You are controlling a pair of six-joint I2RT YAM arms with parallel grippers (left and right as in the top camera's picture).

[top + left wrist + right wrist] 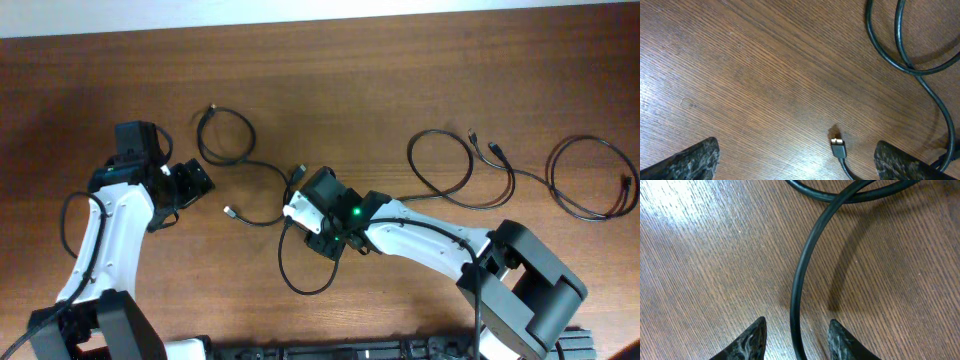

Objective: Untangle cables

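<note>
The step in hand looks like picking a grasp on the tangled cords in the middle of the bench (400,70). The right end effector (796,342) is open, its 2 fingers straddling a black cable (794,295) that runs up the middle of the right wrist frame and crosses over another strand at the top; nothing is gripped yet. The left end effector (796,162) is also spread wide and empty, hovering over bare wood with a small plug (838,147) lying between its fingers near the bottom of the left wrist frame. Overhead, more cables (409,158) lie looped in the right half, apart from this cluster. Next, I judge the right fingers must close on the straddled strand, then draw it away while the left one stays put.
</note>
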